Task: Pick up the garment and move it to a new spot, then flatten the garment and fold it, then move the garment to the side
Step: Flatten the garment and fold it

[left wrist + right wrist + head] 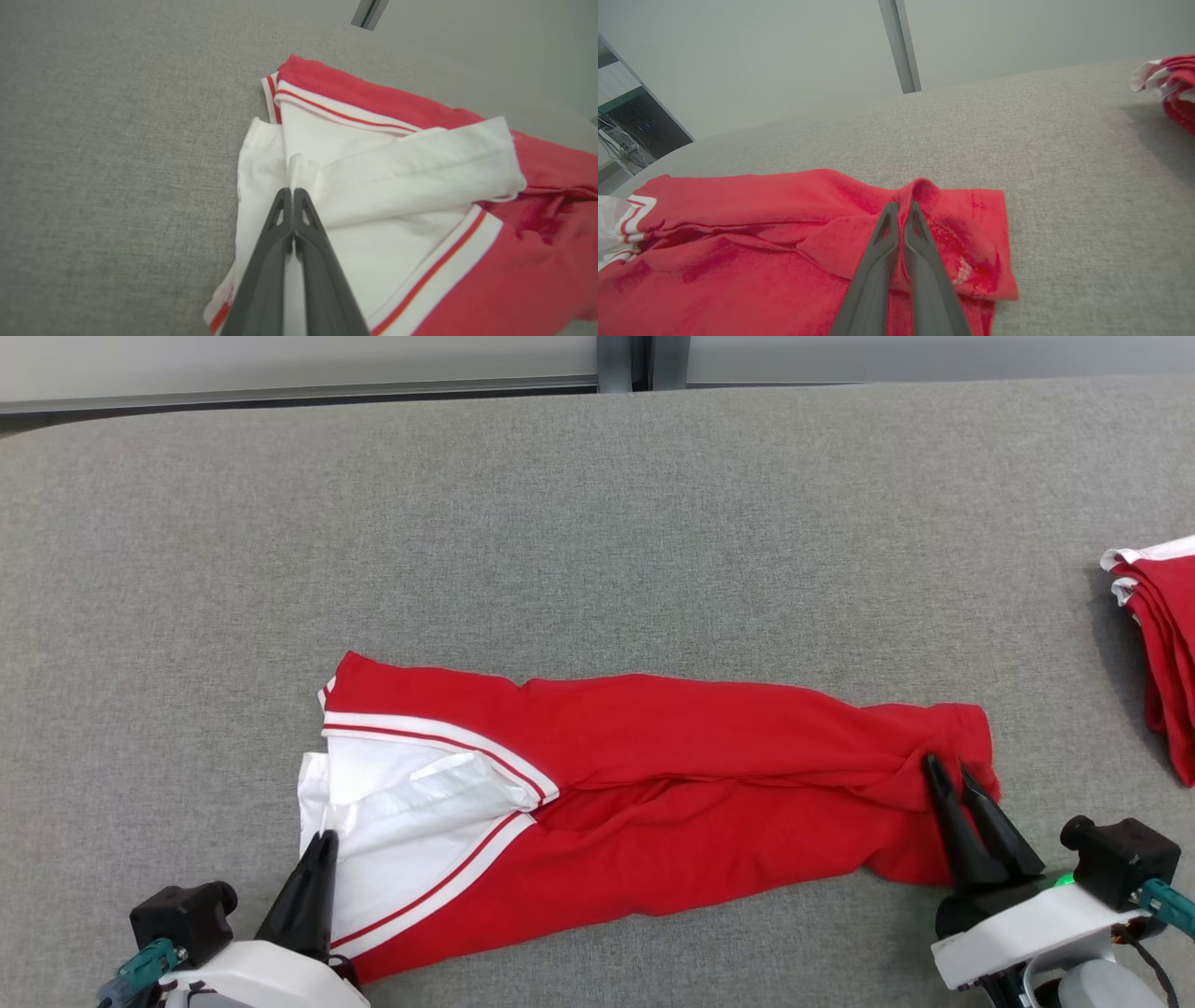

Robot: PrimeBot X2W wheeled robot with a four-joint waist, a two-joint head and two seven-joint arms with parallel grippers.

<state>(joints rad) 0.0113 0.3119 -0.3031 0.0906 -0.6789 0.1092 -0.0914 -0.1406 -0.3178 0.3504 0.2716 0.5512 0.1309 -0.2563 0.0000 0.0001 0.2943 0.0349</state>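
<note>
Low and pointing forward, left hand (325,838) closed on a white fold of the long red-and-white striped-trim cloth garment (653,784); right hand (948,765) likewise closed on a red ridge at its opposite end. Bare grey fabric-covered counter (597,523) beyond; red-and-white folded pile (1162,644) at right edge. Creased, lying lengthwise near the front edge.

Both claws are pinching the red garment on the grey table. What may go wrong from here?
The left claw pinches only a thin white fold of the red garment; it may slip out on lifting. The right claw grips bunched cloth, so creases may stay. Moving right might disturb the red folded stack.
</note>
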